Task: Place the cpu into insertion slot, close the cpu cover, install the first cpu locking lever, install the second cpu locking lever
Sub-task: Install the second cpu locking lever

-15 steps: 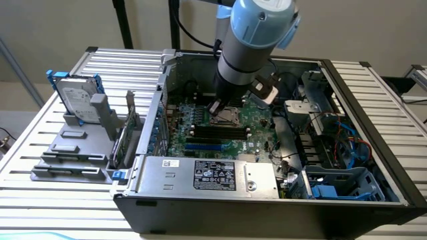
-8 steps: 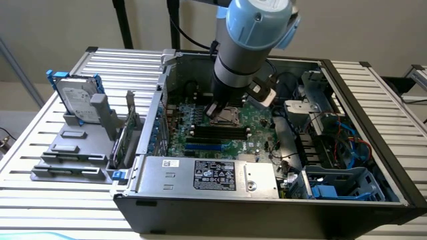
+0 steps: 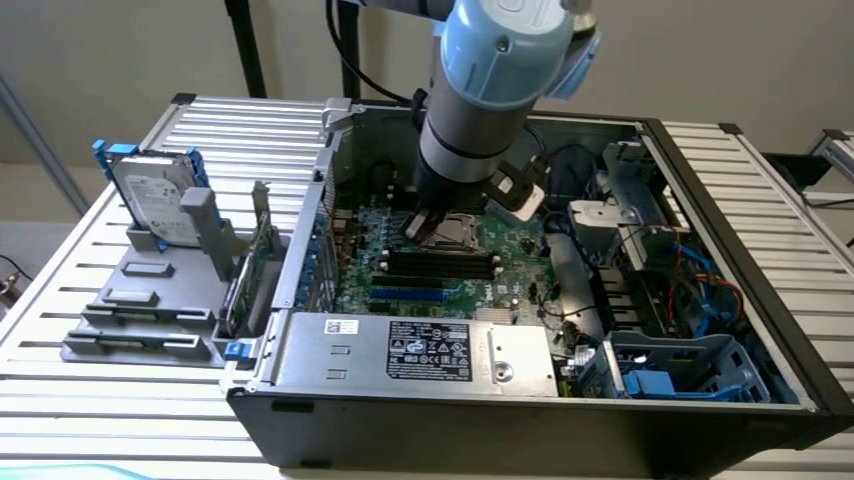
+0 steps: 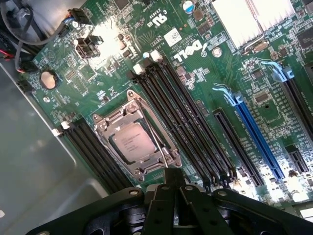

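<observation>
You are viewing the cpu [image 4: 133, 142], pale silver and square, sitting in the insertion slot [image 4: 100, 128] under the closed cpu cover [image 4: 161, 152], at motherboard [image 4: 205, 73] centre. The gripper [image 4: 174, 188], fingers together, is hovering at its 5 o'clock. The case is resting on a slatted table [image 3: 80, 300].

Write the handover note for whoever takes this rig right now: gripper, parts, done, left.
Gripper: shut, holding nothing visible, hanging just above the socket edge.
The cpu sits in the insertion slot on the green motherboard.
The cpu cover lies closed around the chip.
Done: cpu placed, cover down.
Left: a thin locking lever lies along the socket side; whether it is latched cannot be told. Check both levers.
</observation>
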Available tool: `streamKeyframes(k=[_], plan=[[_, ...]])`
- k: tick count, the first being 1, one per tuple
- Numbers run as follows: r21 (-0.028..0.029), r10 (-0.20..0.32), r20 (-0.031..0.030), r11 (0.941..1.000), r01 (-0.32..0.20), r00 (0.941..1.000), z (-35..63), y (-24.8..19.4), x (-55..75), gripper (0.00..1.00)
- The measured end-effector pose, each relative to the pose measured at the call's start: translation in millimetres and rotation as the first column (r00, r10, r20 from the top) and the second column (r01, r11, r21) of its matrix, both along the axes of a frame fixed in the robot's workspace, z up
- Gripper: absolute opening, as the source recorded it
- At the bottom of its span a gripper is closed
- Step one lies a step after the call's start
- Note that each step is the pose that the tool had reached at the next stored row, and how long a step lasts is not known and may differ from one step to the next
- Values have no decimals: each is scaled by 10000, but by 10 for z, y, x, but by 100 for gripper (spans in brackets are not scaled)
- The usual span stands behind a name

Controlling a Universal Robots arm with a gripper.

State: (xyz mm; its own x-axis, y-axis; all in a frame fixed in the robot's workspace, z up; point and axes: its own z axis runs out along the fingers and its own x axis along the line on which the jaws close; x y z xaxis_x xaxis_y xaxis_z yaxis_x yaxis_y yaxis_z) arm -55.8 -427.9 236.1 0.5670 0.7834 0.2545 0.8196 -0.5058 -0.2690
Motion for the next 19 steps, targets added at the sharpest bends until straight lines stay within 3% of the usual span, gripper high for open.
streamKeyframes(k=[13,19], plan=[[-2,0,29,10000,0,10000,-169,25,-123,11],[0,0,49,10000,0,10000,-242,57,-136,11]])
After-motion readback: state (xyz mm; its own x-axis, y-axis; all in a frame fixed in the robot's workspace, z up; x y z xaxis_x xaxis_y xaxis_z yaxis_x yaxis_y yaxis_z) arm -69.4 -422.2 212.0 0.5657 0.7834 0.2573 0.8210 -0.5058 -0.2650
